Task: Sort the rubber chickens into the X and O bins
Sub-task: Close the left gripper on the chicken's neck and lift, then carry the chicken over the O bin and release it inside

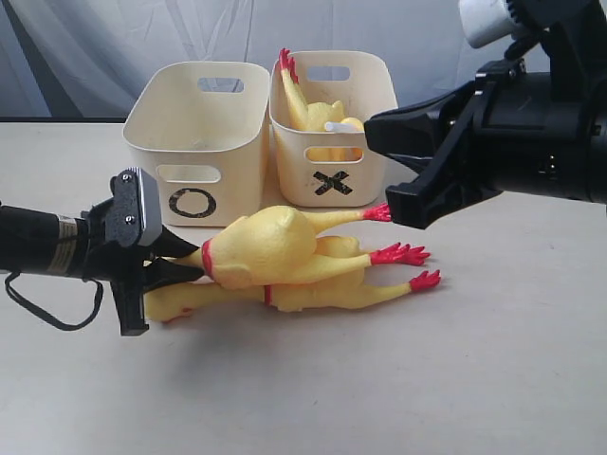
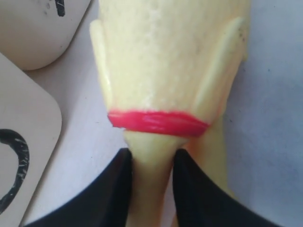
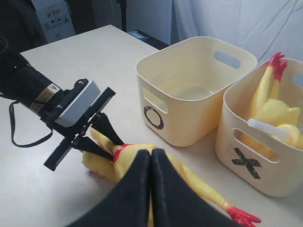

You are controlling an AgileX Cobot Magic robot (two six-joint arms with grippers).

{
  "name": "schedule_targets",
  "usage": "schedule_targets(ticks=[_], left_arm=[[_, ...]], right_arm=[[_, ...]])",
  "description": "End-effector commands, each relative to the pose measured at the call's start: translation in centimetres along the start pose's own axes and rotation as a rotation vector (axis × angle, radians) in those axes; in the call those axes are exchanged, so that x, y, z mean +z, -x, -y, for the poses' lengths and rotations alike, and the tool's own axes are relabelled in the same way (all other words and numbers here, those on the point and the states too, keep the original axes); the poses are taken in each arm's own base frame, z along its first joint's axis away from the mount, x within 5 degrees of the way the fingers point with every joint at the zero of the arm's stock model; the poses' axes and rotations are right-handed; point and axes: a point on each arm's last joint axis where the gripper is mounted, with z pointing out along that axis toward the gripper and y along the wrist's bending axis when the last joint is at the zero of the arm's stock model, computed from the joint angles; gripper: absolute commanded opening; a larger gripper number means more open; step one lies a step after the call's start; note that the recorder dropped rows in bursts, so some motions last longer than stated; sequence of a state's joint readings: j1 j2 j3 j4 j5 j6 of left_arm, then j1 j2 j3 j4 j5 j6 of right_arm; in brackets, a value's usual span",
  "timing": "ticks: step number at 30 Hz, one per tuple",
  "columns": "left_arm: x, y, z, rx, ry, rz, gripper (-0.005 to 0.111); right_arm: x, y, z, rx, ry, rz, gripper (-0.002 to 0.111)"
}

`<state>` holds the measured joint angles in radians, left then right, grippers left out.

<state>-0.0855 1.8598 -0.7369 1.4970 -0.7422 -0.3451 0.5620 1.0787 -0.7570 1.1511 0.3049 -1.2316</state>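
Note:
Two rubber chickens lie stacked on the table in front of the bins, red feet pointing right. The upper chicken point(image 1: 275, 248) rests on the lower chicken point(image 1: 313, 294). My left gripper point(image 2: 151, 158) is shut on the upper one's neck point(image 2: 149, 189), just behind its red band point(image 2: 158, 122); the black fingers point(image 2: 113, 189) press it from both sides. A third chicken point(image 1: 302, 106) stands feet-up in the X bin point(image 1: 332, 180). The O bin point(image 1: 194, 142) holds no chicken that I can see. My right gripper point(image 3: 151, 156) hangs shut and empty above the stacked chickens.
The two cream bins stand side by side at the back, O on the left, X on the right. A white tube-like part point(image 3: 267, 128) pokes out among the X bin's contents. The right arm's bulky black body point(image 1: 531, 123) looms beside the X bin.

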Motion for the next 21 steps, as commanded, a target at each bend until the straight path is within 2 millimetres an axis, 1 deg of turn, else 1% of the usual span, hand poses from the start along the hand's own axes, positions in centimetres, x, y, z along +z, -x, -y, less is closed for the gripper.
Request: schedule_targets(ticks=[1, 6, 14, 16, 17, 20, 21], left_arm=[[-1.0, 1.1, 0.2, -0.059, -0.003, -0.008, 0.000], [-2.1, 2.1, 0.4, -0.071, -0.026, -0.025, 0.000], [-4.4, 4.4, 0.3, -0.183, 0.011, -0.014, 0.000], [-4.9, 4.9, 0.3, -0.244, 0.027, -0.001, 0.000], [-5.5, 5.5, 0.3, -0.330, 0.042, 0.015, 0.000], [-6.6, 6.6, 0.2, -0.467, 0.071, 0.044, 0.000], [-7.1, 7.1, 0.3, -0.538, 0.082, 0.060, 0.000]], right_arm=[[-0.2, 0.0, 0.0, 0.009, 0.000, 0.004, 0.000], [-0.2, 0.0, 0.0, 0.008, 0.004, 0.002, 0.000], [-0.2, -0.1, -0.2, 0.011, 0.018, -0.002, 0.000], [-0.2, -0.1, -0.2, 0.011, 0.018, -0.002, 0.000], [-0.2, -0.1, -0.2, 0.011, 0.022, -0.003, 0.000], [-0.2, -0.1, -0.3, 0.011, 0.029, -0.006, 0.000], [-0.2, -0.1, -0.3, 0.011, 0.033, -0.007, 0.000]])
